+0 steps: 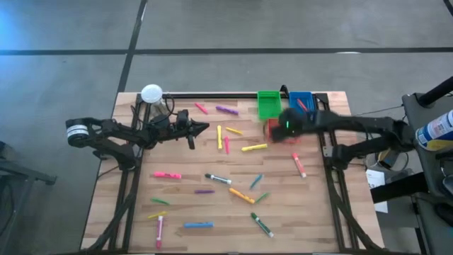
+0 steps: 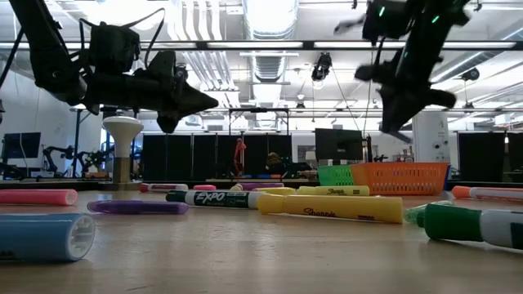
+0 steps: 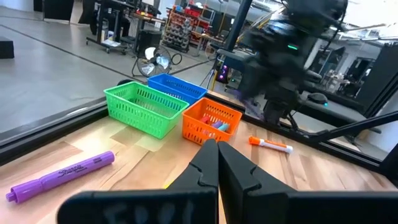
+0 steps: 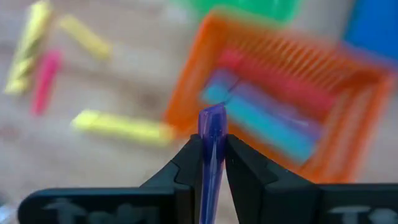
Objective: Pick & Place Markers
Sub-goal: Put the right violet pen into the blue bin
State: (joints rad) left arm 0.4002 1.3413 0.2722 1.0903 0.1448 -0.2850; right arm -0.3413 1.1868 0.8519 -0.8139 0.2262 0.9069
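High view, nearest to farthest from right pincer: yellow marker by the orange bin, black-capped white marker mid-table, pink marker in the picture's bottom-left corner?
From the right pincer:
1. yellow marker, right half, close by.
2. white marker, mid-table.
3. pink marker, bottom-left corner.

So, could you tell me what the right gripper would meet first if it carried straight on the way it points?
Probably the orange bin: the right gripper, shut on a purple marker, aims at its near rim, though blur leaves depth uncertain.
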